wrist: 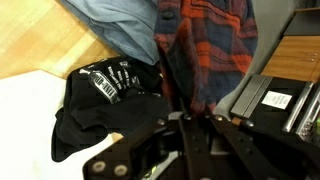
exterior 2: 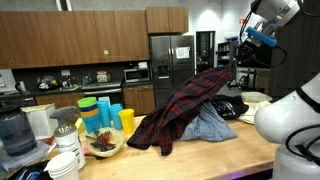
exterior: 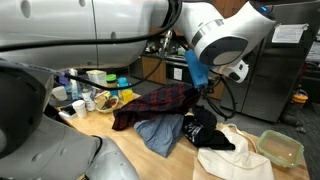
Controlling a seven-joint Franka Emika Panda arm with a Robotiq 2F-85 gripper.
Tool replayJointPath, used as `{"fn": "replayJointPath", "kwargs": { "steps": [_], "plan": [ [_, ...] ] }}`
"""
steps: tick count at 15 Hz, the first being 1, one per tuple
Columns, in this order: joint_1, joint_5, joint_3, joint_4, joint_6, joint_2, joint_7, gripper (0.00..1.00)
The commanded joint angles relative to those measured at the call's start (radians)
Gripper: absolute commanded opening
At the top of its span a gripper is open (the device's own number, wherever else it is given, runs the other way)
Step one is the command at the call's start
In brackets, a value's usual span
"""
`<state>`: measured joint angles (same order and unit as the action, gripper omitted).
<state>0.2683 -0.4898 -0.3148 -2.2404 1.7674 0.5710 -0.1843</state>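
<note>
My gripper [wrist: 197, 117] is shut on a red and dark blue plaid shirt [wrist: 205, 40] and holds one end of it up. In both exterior views the shirt [exterior 2: 185, 105] hangs slanted from the gripper [exterior 2: 238, 63] down to the wooden table [exterior 2: 200, 155]. Its lower end [exterior: 150, 100] still rests on the table beside the clothes pile, toward the cups. Under the gripper lie a black garment with white print [wrist: 105, 85], a blue garment [wrist: 115, 22] and a white cloth [wrist: 25, 120].
Coloured cups [exterior 2: 110, 112], a bowl [exterior 2: 103, 145], stacked white cups [exterior 2: 68, 162] and a blender [exterior 2: 12, 130] crowd one table end. A green-rimmed container [exterior: 280, 148] and a white cloth [exterior: 235, 162] lie near the other. A fridge [exterior 2: 170, 60] stands behind.
</note>
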Motion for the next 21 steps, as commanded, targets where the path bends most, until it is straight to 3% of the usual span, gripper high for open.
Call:
{"fn": "replayJointPath", "kwargs": {
  "steps": [1,7,8,9,12,19,21],
  "plan": [
    [0.026,-0.032,-0.040,0.036,-0.019,0.011,0.025,0.02],
    [0.034,-0.036,-0.046,0.050,-0.017,0.014,0.029,0.02],
    [0.033,-0.029,-0.036,0.043,-0.013,0.014,0.026,0.34],
    [0.032,-0.025,-0.028,0.040,-0.012,0.014,0.024,0.35],
    [0.027,-0.013,0.000,0.031,-0.005,0.018,0.023,0.51],
    [-0.015,0.081,0.139,-0.019,-0.029,0.067,0.021,0.98],
    [-0.050,0.128,0.204,-0.038,-0.065,0.108,0.020,1.00]
  ]
}}
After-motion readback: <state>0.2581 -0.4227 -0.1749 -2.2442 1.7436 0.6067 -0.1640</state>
